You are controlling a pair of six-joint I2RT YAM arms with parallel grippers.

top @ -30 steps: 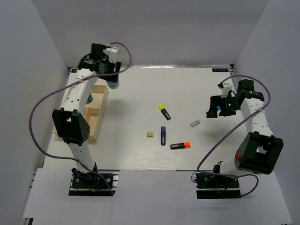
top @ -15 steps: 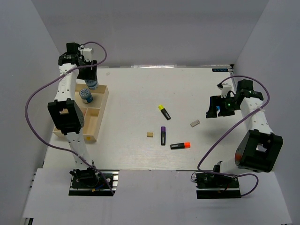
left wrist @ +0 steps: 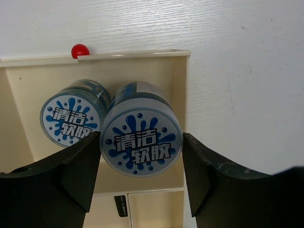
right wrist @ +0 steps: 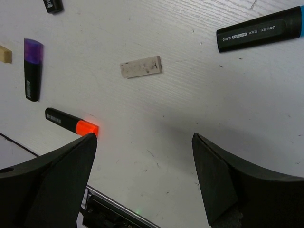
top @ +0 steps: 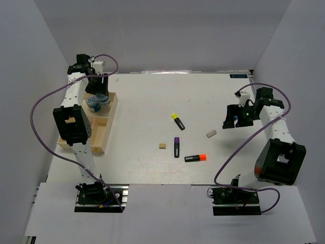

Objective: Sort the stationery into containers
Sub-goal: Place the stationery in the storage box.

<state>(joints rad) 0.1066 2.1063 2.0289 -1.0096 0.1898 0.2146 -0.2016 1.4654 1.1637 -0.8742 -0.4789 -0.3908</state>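
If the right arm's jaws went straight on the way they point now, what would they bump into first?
Most likely bare table. The right gripper aims at an empty patch; the grey eraser and orange highlighter lie outside its line, though depth is unclear.

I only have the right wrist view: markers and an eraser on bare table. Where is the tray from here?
Observer: The tray sits at the left edge of the table.
Operator: Anything in it yet?
Observer: One jar lies in its far compartment.
Operator: And the other one?
Observer: The left gripper holds the second jar above that same compartment, right beside the first.
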